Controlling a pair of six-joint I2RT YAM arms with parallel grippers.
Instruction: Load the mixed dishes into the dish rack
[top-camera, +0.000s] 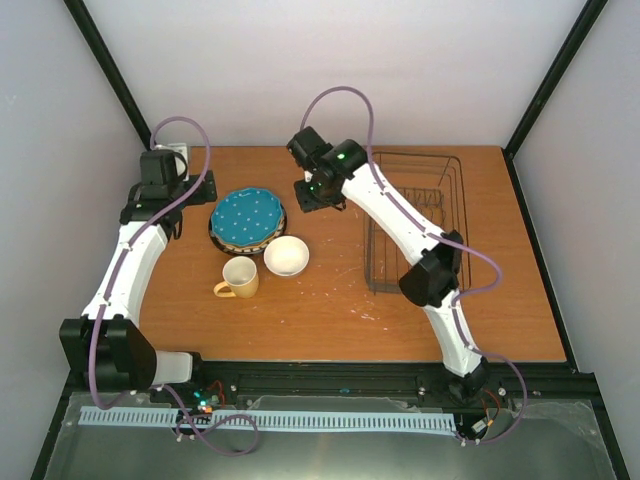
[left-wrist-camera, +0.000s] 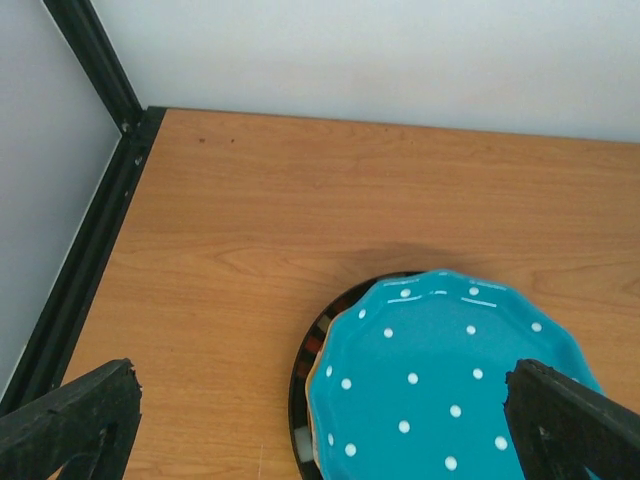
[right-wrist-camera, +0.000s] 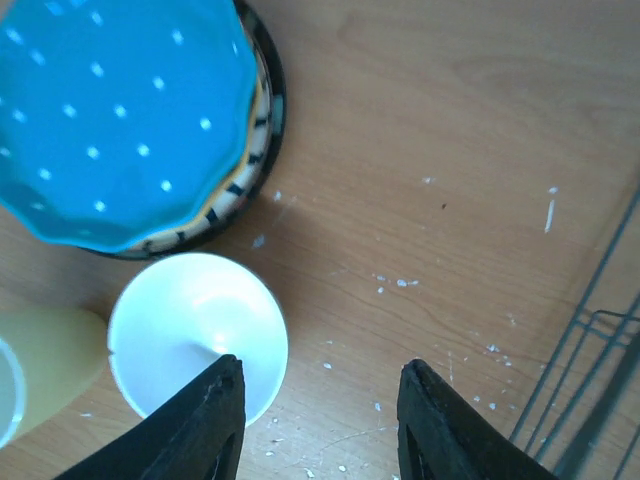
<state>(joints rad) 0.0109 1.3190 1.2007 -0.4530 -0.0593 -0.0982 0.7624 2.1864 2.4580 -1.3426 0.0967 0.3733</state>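
The right gripper (right-wrist-camera: 322, 365) hangs with its two black fingers partly spread and nothing between them, over bare wood of the orange-brown wooden table (top-camera: 320, 310). It sits between the stacked plates and the rack. In the right wrist view the rim of the round cream bowl (right-wrist-camera: 195, 335) runs just behind the left-hand finger, and white specks dot the wood ahead.

The left gripper (left-wrist-camera: 320, 375) is spread wide and empty near the table's far left corner. Its dark fingertips frame the stack from the left side without touching it.

The three plates lie stacked flat left of the table's centre. The teal plate with white dots and a scalloped edge (top-camera: 248, 217) is on top. Below it shows a thin edge of the orange-yellow plate (right-wrist-camera: 257, 100), and the black-and-white striped-rim plate (right-wrist-camera: 272, 95) is at the bottom, resting on the wood.

The cream bowl stands upright just in front of the stack, close to its near right edge; whether it touches cannot be told. The small yellow mug (top-camera: 240, 277) stands upright beside the bowl on its left, handle pointing left.

The rectangular dark wire dish rack (top-camera: 415, 157) occupies the right half of the table, well apart from the dishes. The right arm's white forearm crosses above it, and no dish shows in the visible part of the rack.
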